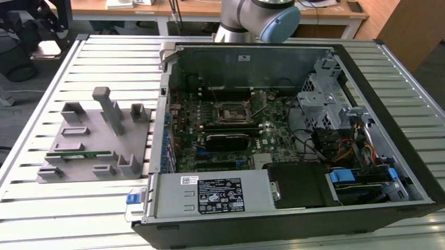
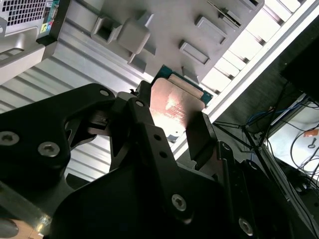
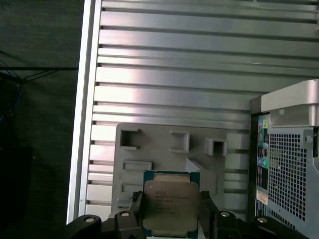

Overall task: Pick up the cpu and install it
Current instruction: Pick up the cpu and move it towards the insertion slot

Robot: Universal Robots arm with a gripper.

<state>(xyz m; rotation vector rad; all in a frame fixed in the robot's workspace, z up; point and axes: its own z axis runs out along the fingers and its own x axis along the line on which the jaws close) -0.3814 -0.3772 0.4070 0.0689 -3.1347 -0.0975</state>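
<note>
Cpu [image 3: 171, 206]: small flat square chip, dull silvery metal top, green rim, clamped by two opposite edges between the black fingers [image 3: 135, 216] of the gripper [image 3: 171, 221], held above the grey holder tray [image 3: 149, 144] on the slatted table [image 3: 174, 74], near the computer case [image 3: 289, 149].

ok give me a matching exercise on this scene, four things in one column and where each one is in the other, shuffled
Things
1. cpu
2. memory stick
3. motherboard socket
4. grey holder plate

Places
A. on the slatted table, on the exterior view's left of the computer case
B. held in the gripper
C. inside the open computer case
D. lying on the grey holder plate

Pairs: 1-B, 2-D, 3-C, 4-A
</note>
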